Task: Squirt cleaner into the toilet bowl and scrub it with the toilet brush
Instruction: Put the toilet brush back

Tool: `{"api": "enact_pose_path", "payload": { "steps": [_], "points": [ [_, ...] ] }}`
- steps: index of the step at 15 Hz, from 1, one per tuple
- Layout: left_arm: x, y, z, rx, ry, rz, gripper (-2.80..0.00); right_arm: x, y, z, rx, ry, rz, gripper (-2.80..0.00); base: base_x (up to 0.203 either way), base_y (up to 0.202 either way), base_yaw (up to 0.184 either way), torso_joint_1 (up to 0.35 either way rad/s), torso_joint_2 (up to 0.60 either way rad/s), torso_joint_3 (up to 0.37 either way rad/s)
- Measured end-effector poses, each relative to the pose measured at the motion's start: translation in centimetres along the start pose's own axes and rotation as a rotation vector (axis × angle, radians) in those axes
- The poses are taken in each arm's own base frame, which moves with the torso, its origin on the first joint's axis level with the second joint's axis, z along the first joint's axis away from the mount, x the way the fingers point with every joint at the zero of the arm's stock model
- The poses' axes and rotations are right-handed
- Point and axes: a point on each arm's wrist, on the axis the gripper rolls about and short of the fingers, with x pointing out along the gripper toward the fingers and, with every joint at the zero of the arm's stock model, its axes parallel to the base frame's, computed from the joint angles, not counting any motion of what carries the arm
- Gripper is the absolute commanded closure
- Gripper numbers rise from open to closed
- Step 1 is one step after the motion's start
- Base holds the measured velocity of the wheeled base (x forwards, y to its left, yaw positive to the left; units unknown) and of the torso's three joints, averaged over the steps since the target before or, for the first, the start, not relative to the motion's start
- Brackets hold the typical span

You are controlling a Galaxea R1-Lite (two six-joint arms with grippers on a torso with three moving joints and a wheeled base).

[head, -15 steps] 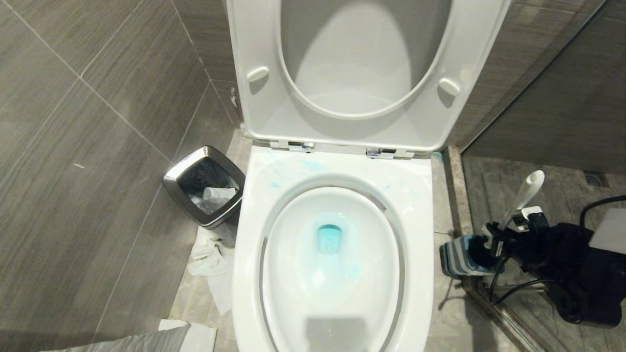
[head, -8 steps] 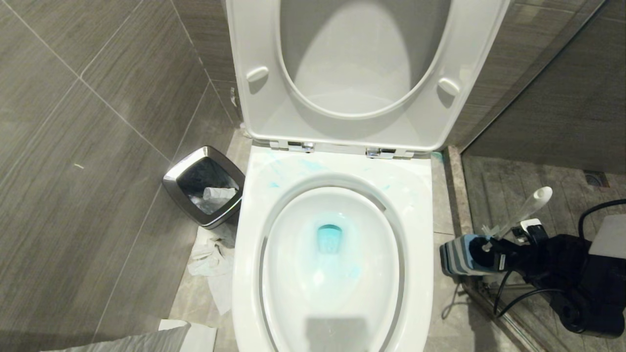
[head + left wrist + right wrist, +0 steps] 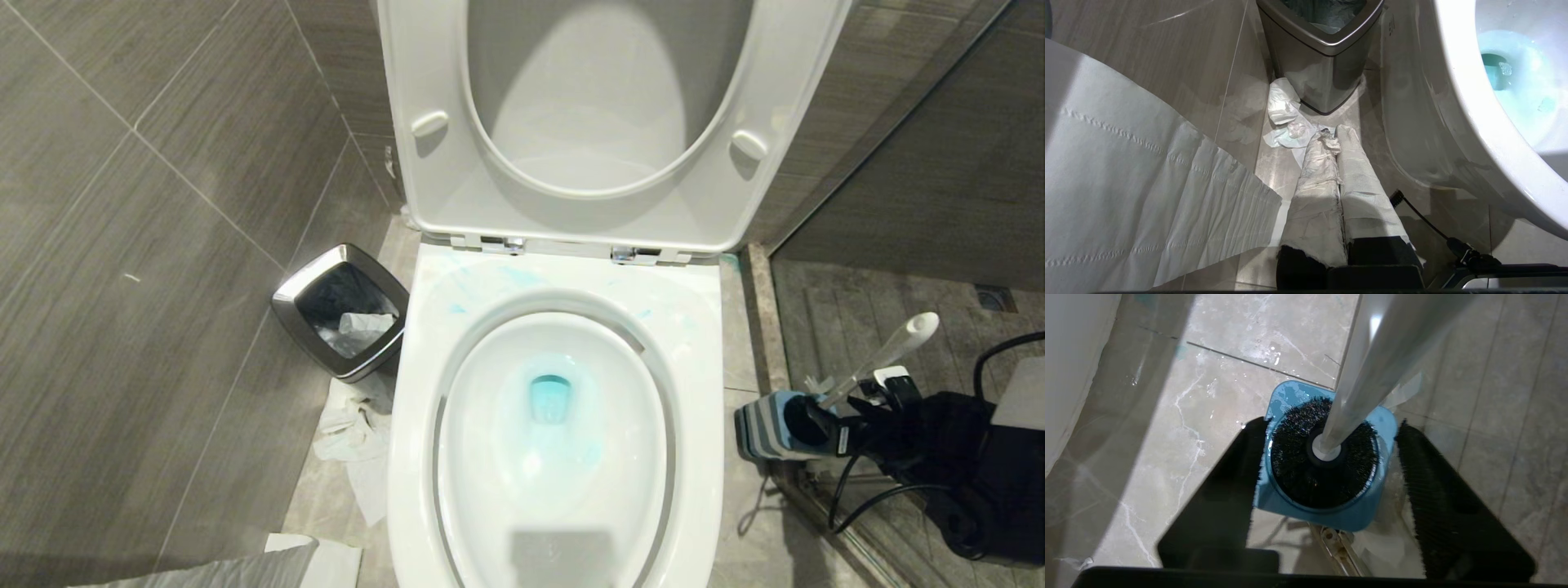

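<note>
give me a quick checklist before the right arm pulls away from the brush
1. Toilet brush head seated in blue holder: ok.
2. Right gripper open, fingers clear of the handle: ok.
3. Handle upright: not ok, it leans away from the toilet bowl.
4. Holder standing flat on the floor: ok.
5. Cleaner in the bowl: ok, blue tint at the drain.
6. Left gripper parked, shut, paper-wrapped: ok.

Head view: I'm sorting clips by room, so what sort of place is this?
A bathroom, most likely a tiled toilet stall: a white toilet bowl with its seat raised, a toilet brush in a blue holder on the floor, and a small chrome-rimmed bin by the grey tiled wall.
</note>
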Motion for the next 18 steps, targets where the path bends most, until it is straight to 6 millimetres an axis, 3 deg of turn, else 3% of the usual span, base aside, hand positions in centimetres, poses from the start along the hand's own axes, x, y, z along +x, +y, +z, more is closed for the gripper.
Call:
{"api": "enact_pose_path", "payload": {
  "steps": [10,14,18],
  "points": [
    [0.0,0.0,-0.1,0.014,0.005,-0.005,0.0,-3.6,0.9,1.6,0.01,0.023,0.005,-2.8,0.0,0.0,0.0,0.0,0.0,0.0],
    [0.0,0.0,0.0,0.012,0.003,-0.004,0.0,-6.3,1.5,1.8,0.029,0.063,0.012,-2.8,0.0,0.0,0.0,0.0,0.0,0.0],
    [0.0,0.0,0.0,-0.009,0.003,0.001,0.0,-9.0,1.7,3.8,0.063,0.021,-0.002,-2.8,0.0,0.0,0.0,0.0,0.0,0.0]
  ]
}}
